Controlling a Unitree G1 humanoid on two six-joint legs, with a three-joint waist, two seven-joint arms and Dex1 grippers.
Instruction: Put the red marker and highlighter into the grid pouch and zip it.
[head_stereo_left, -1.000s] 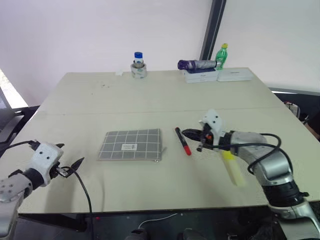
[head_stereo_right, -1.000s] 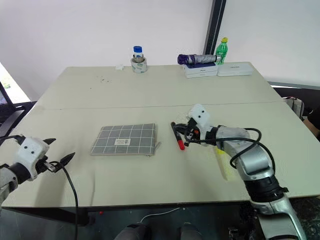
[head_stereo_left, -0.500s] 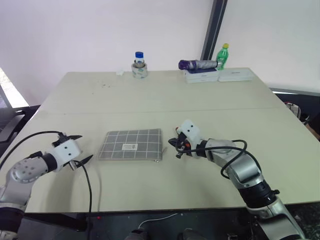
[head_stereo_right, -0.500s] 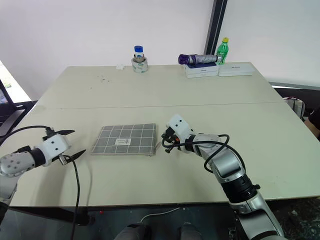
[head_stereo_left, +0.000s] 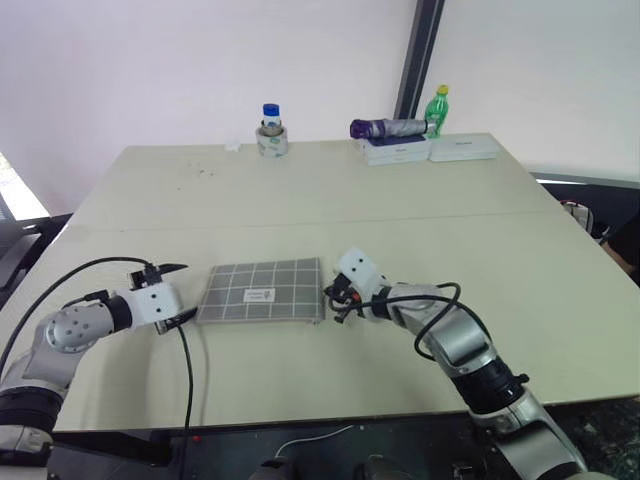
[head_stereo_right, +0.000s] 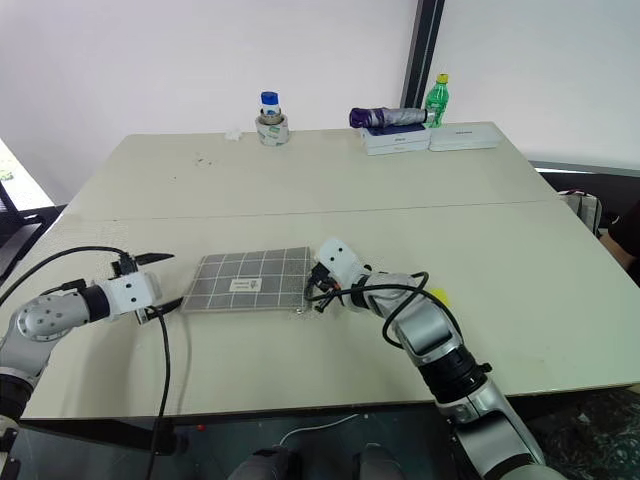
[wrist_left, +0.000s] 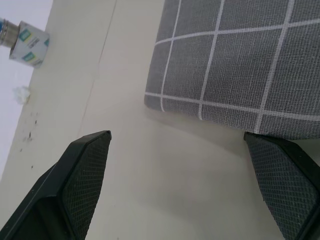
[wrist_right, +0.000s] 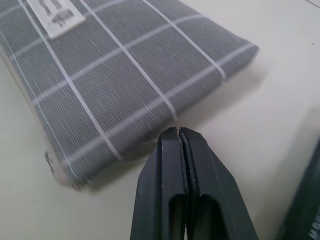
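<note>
Right gripper (wrist_right: 180, 131) is sitting with its two black fingers pressed flat together, holding nothing, its tip lying just beside the right short edge of the pouch (head_stereo_left: 262, 291); whether the tip is touching the fabric cannot be told. Left gripper (head_stereo_left: 176, 292) is standing wide apart at the pouch's opposite, left short edge, one finger (wrist_left: 82, 167) on each side of that corner, both over bare table (head_stereo_left: 300, 200), nothing between them.

Pouch is lying flat near the middle of the front half of the table, its long axis running left to right across the robot's view, grid side up. Its small white label (head_stereo_left: 258, 295) is facing up near the middle of the pouch. From the right wrist camera, the front corner is showing a pale seam edge, where the zipper line seems to be running, though the pull itself is too small to make out.

Highlighter (head_stereo_right: 437, 296) is showing as a small yellow bit just behind the right forearm, mostly hidden, so its direction cannot be told. A dark edge at the corner of the right wrist view may be the marker, but that cannot be told.

Along the far edge are standing a blue-capped bottle (head_stereo_left: 271, 128), a folded purple umbrella (head_stereo_left: 388, 127) on white boxes (head_stereo_left: 430, 149), and a green bottle (head_stereo_left: 437, 107).
</note>
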